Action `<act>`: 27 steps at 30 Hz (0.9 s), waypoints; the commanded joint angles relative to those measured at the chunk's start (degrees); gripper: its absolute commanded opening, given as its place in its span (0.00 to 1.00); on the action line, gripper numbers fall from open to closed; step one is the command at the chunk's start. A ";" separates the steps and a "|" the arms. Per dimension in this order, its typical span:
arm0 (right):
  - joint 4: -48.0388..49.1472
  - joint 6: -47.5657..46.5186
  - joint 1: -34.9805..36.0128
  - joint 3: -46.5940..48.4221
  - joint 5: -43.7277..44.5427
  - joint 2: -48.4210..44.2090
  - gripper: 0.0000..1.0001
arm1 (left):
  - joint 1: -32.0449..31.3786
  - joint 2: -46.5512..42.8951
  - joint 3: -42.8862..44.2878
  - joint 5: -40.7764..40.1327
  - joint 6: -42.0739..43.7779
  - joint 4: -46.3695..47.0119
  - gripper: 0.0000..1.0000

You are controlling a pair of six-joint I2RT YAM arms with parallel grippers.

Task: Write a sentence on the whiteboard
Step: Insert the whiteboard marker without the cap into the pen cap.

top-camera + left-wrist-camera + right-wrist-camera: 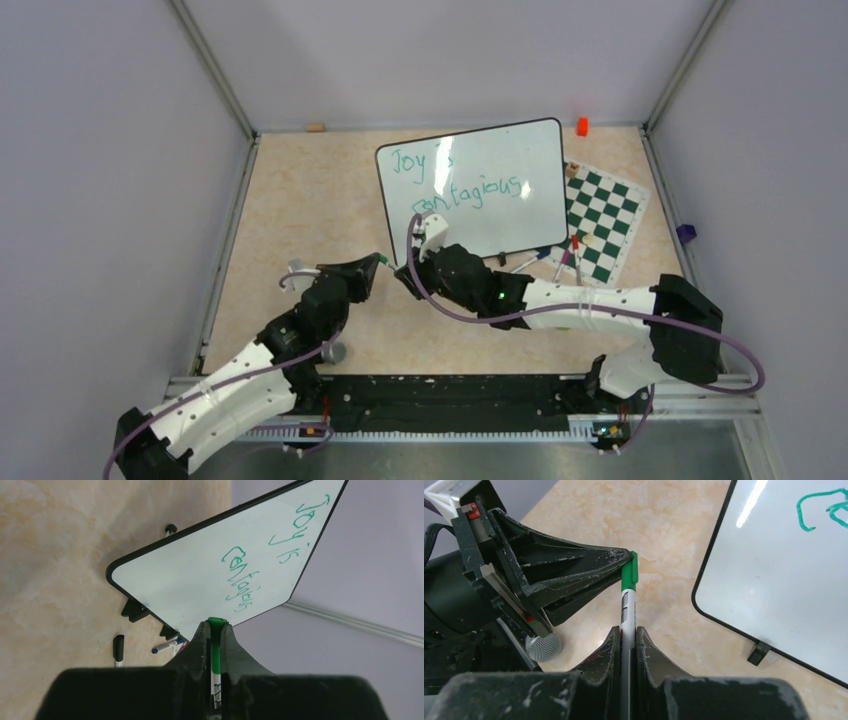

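The whiteboard (500, 165) lies at the table's back centre, raised on small black feet, with the teal-green sentence "Joy is contagious" (455, 180) in two lines. It also shows in the left wrist view (200, 575), the sentence (260, 555) readable there. A green-capped white marker (628, 605) spans both grippers in front of the board's near left corner. My left gripper (378, 262) is shut on its green cap (215, 645). My right gripper (628, 630) is shut on the white barrel. The board's corner (784, 590) is just behind the marker.
A green-and-white chess mat (603, 215) lies right of the board, with loose markers (565, 260) at its near edge. An orange block (582, 126) sits at the back wall. A black marker (118, 647) and a blue one (165, 646) lie by the board's feet.
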 commanded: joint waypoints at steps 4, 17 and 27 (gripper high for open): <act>6.80 0.00 -0.57 4.50 -3.04 2.83 0.00 | -14.26 6.47 4.35 12.64 -0.82 17.23 0.00; 1.52 5.92 -7.54 -2.89 -17.73 -6.79 0.00 | -15.63 3.91 2.70 2.38 7.48 12.57 0.13; -12.85 5.19 -17.15 -9.39 -28.62 -22.31 0.00 | -13.82 -5.06 2.60 3.03 32.87 7.39 0.70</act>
